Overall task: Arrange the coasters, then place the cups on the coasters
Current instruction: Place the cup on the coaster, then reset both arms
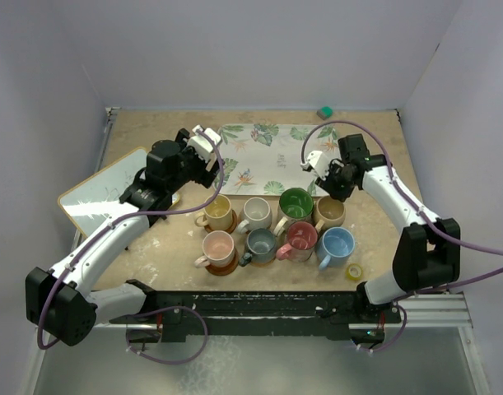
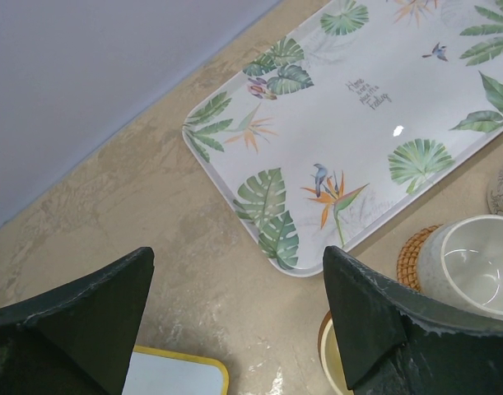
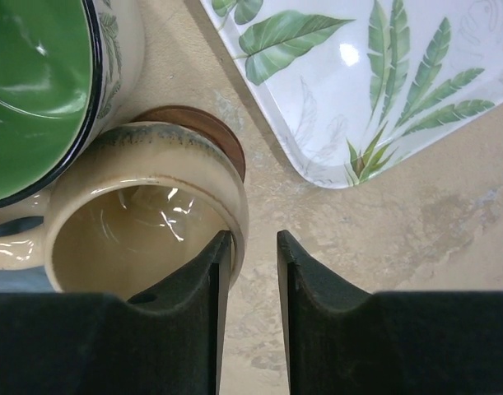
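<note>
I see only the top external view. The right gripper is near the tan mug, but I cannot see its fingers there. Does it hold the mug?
Observer: It seems not. In the right wrist view the right gripper shows a narrow gap. One finger is at the rim of the tan mug; the other is outside and apart from it.
Operator: Is a coaster under this mug?
Observer: Yes, a dark brown coaster shows behind its rim.
Operator: And the left gripper?
Observer: The left gripper is wide open and empty, above the bare table near a corner of the tray.
</note>
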